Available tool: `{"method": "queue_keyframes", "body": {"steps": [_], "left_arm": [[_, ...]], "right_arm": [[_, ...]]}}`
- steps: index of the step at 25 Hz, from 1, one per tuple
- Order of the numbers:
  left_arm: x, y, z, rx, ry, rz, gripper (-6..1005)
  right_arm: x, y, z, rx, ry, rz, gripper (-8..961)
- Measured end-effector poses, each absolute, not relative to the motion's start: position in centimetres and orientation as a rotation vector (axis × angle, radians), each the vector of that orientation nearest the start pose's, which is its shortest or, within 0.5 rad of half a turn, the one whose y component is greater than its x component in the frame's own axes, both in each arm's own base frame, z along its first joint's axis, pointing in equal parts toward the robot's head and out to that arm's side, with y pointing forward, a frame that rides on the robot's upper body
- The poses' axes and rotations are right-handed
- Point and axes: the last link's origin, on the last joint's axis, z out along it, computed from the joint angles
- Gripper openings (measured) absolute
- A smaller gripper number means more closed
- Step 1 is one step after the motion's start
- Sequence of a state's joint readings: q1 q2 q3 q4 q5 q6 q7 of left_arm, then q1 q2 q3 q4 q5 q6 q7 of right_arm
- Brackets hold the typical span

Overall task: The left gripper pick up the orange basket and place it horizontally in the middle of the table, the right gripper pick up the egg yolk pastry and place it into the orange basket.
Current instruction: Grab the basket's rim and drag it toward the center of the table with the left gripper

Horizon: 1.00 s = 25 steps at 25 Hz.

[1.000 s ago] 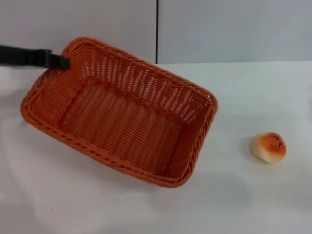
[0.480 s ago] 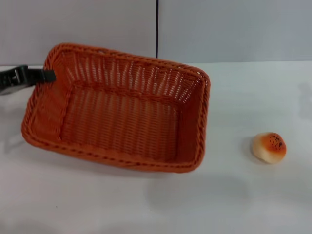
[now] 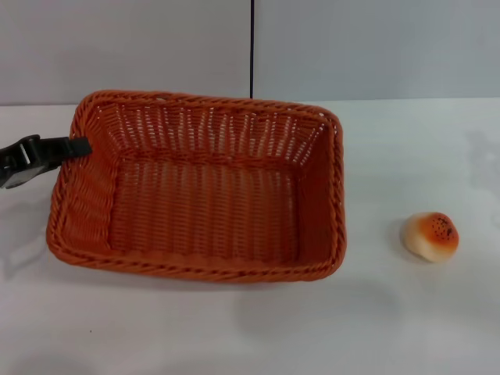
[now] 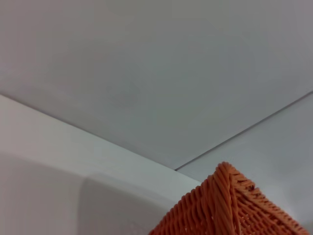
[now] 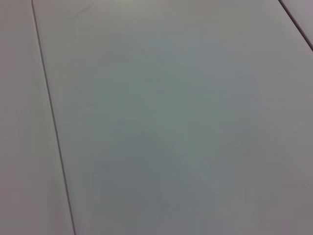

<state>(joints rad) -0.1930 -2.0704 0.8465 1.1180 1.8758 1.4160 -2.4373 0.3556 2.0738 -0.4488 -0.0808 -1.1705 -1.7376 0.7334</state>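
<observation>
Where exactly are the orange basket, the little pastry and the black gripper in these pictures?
orange basket [image 3: 203, 205]: head view, on its woven floor.
egg yolk pastry [image 3: 430, 235]: head view, on its browned top.
left gripper [image 3: 78, 146]: head view, at its tip on the basket's left rim.

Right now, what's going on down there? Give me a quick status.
Left end effector gripping the basket rim at its left end. Basket level on table. Pastry apart on the right, untouched. Right end effector out of view.

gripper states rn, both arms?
Left gripper: shut on the left rim of the orange basket.
Right gripper: not in any view, cannot be told.
</observation>
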Motion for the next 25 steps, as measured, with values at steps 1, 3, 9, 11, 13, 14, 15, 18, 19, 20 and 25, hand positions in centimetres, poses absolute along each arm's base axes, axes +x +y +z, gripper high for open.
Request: {"method": "queue_keyframes", "body": {"steps": [1, 3, 9, 11, 13, 14, 15, 18, 19, 20, 25], "left_arm": [[-30.9, 29.5, 7.2, -2.004, -1.721, -0.786, 175], [-31.1, 29.2, 7.2, -1.996, -1.724, -0.794, 175], [-31.2, 28.3, 7.0, -2.023, -1.744, -0.787, 175], [-31.1, 28.2, 7.0, -2.039, -1.746, -0.787, 204], [-30.9, 28.0, 7.0, -2.065, -1.745, -0.784, 233], [-30.9, 27.9, 7.0, -2.068, -1.745, -0.783, 247], [-30.8, 27.9, 7.0, -2.070, -1.744, -0.781, 262], [-31.0, 27.6, 7.2, -2.070, -1.746, -0.774, 305], [-31.0, 27.6, 7.2, -2.070, -1.746, -0.774, 320], [-31.0, 27.5, 7.3, -2.071, -1.744, -0.773, 334], [-31.4, 27.6, 8.2, -2.073, -1.704, -0.750, 488]], "right_arm": [[31.0, 27.4, 3.5, -1.624, 0.506, 1.341, 33], [31.0, 27.4, 3.5, -1.626, 0.505, 1.341, 33], [30.8, 27.7, 3.4, -1.630, 0.517, 1.347, 33], [30.8, 27.7, 3.4, -1.631, 0.516, 1.348, 33], [30.8, 27.8, 3.4, -1.632, 0.514, 1.349, 33], [30.8, 27.8, 3.4, -1.632, 0.513, 1.349, 33], [30.7, 27.8, 3.4, -1.633, 0.513, 1.350, 33], [30.7, 27.9, 3.5, -1.633, 0.512, 1.350, 33], [30.7, 27.9, 3.5, -1.633, 0.511, 1.350, 33], [30.7, 27.9, 3.5, -1.633, 0.511, 1.349, 33], [30.7, 27.9, 3.5, -1.633, 0.512, 1.352, 33]]}}
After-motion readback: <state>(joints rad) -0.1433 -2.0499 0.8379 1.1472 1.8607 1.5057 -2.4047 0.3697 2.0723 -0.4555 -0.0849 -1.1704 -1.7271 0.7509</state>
